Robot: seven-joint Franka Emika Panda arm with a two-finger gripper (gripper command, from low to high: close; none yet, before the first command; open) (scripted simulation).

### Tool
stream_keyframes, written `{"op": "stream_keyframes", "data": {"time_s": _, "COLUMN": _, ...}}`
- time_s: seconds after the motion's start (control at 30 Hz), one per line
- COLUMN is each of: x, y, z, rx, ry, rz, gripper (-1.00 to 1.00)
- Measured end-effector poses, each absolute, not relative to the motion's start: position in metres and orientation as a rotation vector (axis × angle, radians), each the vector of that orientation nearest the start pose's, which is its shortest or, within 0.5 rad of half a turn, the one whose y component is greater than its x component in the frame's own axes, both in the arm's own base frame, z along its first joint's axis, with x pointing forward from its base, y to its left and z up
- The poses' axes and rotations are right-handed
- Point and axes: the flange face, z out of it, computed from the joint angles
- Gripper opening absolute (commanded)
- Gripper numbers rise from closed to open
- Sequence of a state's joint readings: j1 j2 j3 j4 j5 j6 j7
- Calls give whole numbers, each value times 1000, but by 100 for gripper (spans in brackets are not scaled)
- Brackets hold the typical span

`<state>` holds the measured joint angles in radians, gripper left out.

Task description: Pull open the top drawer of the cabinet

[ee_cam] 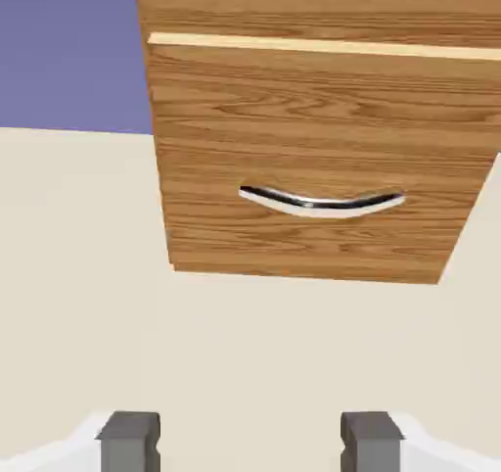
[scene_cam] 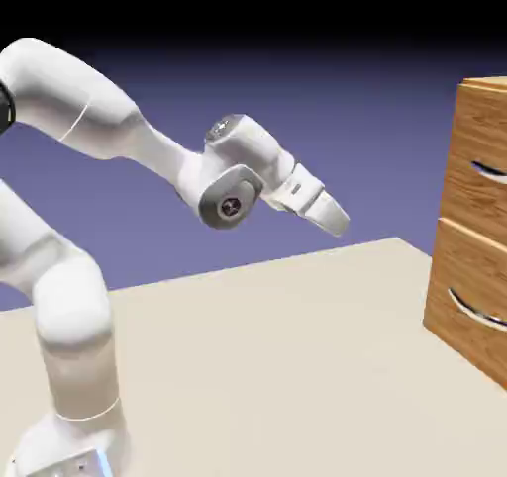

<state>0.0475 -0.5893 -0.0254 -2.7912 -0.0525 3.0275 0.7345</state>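
The cabinet point(scene_cam: 485, 84) stands at the right edge of the exterior view, orange-brown wood grain. Its top drawer point(scene_cam: 477, 143) sits flush with the front, and its silver handle point(scene_cam: 490, 171) is partly cut off by the picture's edge. My gripper point(scene_cam: 337, 218) hangs in the air well to the left of the cabinet, touching nothing. In the hand view the grey fingertips point(ee_cam: 129, 439) stand wide apart around my open gripper point(ee_cam: 250, 441), with only table between them. That view shows just a strip of the top drawer point(ee_cam: 313, 0) above a seam.
Below the top drawer lies the lower drawer front point(ee_cam: 313, 137) with its own curved silver handle point(ee_cam: 321, 203), also seen as the lower handle point(scene_cam: 475, 312). The beige table point(scene_cam: 297, 366) stretches between arm and cabinet.
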Motion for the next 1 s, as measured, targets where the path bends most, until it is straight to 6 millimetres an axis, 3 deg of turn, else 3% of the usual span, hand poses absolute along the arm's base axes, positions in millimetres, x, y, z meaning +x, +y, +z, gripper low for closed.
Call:
{"op": "stream_keyframes", "data": {"time_s": 0.23, "x": 379, "y": 45, "z": 560, "rx": -2521, "ry": 401, "rz": -1327, "gripper": 0}}
{"op": "stream_keyframes", "data": {"time_s": 0.47, "x": 356, "y": 53, "z": 635, "rx": -2466, "ry": 21, "rz": -1582, "gripper": 0}}
{"op": "stream_keyframes", "data": {"time_s": 0.73, "x": 334, "y": 29, "z": 700, "rx": -2352, "ry": -289, "rz": -1870, "gripper": 0}}
{"op": "stream_keyframes", "data": {"time_s": 1.0, "x": 337, "y": -21, "z": 733, "rx": -2243, "ry": -470, "rz": -2128, "gripper": 0}}
